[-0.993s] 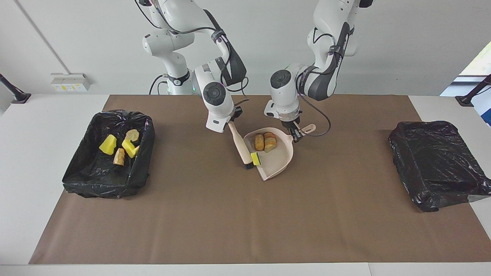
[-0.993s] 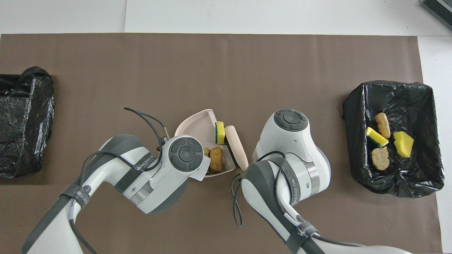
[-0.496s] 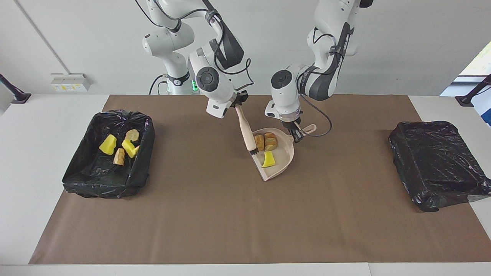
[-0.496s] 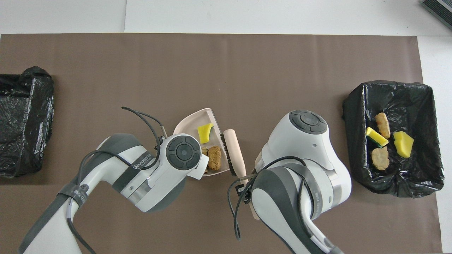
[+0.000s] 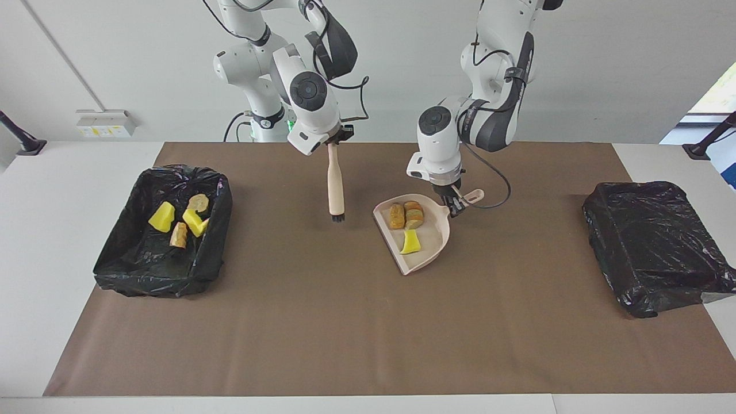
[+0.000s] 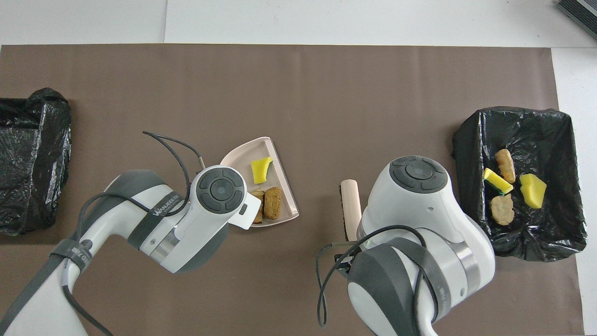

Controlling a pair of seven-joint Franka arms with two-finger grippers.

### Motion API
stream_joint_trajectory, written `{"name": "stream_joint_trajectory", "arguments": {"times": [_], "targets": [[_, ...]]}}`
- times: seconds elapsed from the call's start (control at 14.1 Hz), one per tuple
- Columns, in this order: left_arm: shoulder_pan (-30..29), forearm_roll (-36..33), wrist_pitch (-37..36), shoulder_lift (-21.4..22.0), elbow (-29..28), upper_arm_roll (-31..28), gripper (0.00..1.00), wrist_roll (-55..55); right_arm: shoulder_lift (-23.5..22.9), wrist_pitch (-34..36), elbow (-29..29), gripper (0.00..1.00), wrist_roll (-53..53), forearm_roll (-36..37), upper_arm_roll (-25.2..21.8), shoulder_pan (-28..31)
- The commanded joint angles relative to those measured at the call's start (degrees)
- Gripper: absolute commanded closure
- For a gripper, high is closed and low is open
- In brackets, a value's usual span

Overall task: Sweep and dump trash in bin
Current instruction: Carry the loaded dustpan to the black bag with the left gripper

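The left gripper (image 5: 457, 206) is clamping its jaws on the pink dustpan (image 5: 432, 248) handle; three scraps (image 5: 407, 221) are lying in the pan. The right gripper (image 5: 335, 138), jaws clamped on the brush (image 5: 335, 187), is hanging over the brown surface (image 5: 322, 322). Four scraps (image 5: 181, 221) are sitting in the bin (image 5: 121, 270) at the right arm's end.

You have a white table (image 5: 80, 172) covered by a brown paper mat (image 5: 345, 322). Two black-bagged rectangular bins (image 5: 164, 233) (image 5: 655, 247) sit on it, one at each arm's end. Below the left gripper (image 5: 456, 206), the pink plastic dustpan (image 5: 431, 253) is held just above the mat.
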State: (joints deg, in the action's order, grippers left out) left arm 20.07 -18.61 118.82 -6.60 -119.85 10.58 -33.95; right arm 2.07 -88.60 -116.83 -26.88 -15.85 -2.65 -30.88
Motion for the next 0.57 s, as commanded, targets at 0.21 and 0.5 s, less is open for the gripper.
{"name": "stream_joint_trajectory", "arguments": {"times": [0.21, 0.5], "targets": [[-13.5, 2.9, -1.5, 6.2, 2.2, -0.2, 1.0, -20.9, 3.9, -10.2, -6.4, 1.0, -5.3, 0.4, 0.7, -7.6], [-28.1, 8.3, -5.3, 5.1, 9.8, -0.3, 1.0, -39.0, 0.5, -19.2, -6.7, 1.0, -11.0, 0.2, 0.8, -15.3]]}}
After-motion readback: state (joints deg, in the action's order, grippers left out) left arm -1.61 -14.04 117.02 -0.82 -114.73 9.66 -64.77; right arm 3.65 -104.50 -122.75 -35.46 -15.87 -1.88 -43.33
